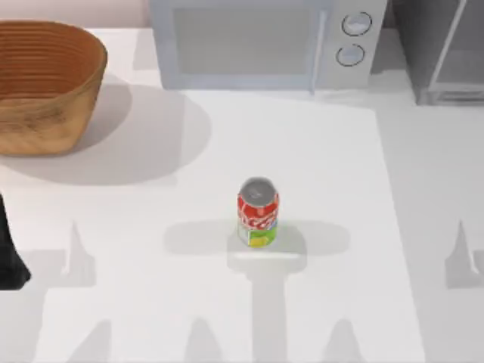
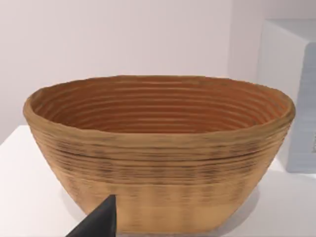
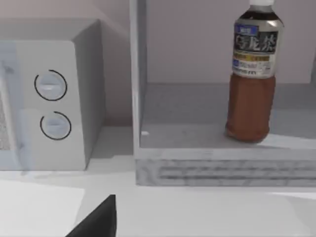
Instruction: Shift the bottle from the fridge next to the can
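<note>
Right gripper [image 3: 98, 219] showed as one dark finger tip, so its opening couldn't be judged. From above, the can [image 1: 258, 212] stood mid-table, the fridge [image 1: 446, 53] at back right. In the right wrist view, the bottle [image 3: 252, 74] stood upright inside the fridge, ahead, nearer the right arm.

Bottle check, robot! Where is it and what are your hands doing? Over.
Bottle upright on fridge shelf, untouched. Can upright mid-table. Left arm parked at the table's left edge, facing basket. Right wrist camera faces the fridge; path looks clear.
</note>
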`<state>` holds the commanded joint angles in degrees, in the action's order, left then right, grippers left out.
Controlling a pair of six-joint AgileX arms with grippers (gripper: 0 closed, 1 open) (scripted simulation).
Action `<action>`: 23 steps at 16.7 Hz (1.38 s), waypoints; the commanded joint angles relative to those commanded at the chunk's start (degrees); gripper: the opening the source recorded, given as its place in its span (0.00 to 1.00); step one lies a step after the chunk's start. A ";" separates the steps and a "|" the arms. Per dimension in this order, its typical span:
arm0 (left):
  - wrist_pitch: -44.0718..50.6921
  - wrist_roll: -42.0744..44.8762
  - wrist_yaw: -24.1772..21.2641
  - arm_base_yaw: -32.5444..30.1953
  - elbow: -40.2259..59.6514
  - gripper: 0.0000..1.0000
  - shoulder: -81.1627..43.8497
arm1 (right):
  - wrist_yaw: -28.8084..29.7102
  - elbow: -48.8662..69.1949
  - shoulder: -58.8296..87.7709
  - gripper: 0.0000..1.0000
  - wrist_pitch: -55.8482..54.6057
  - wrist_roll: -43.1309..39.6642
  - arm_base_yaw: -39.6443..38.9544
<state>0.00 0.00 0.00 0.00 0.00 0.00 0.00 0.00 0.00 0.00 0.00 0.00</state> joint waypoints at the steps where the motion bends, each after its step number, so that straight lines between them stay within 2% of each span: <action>1: 0.00 0.00 0.00 0.00 0.00 1.00 0.00 | 0.00 0.00 0.00 1.00 0.00 0.00 0.00; 5: 0.00 0.00 0.00 0.00 0.00 1.00 0.00 | -0.34 2.51 3.57 1.00 -3.03 0.06 0.69; 9: 0.00 0.00 0.00 0.00 0.00 1.00 0.00 | -1.83 10.13 16.88 1.00 -12.30 0.32 2.55; 23: 0.00 0.00 0.00 0.00 0.00 1.00 0.00 | -9.54 45.54 102.38 1.00 -55.72 0.99 11.05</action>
<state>0.00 0.00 0.00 0.00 0.00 0.00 -9.54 45.54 102.38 -55.72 0.99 11.05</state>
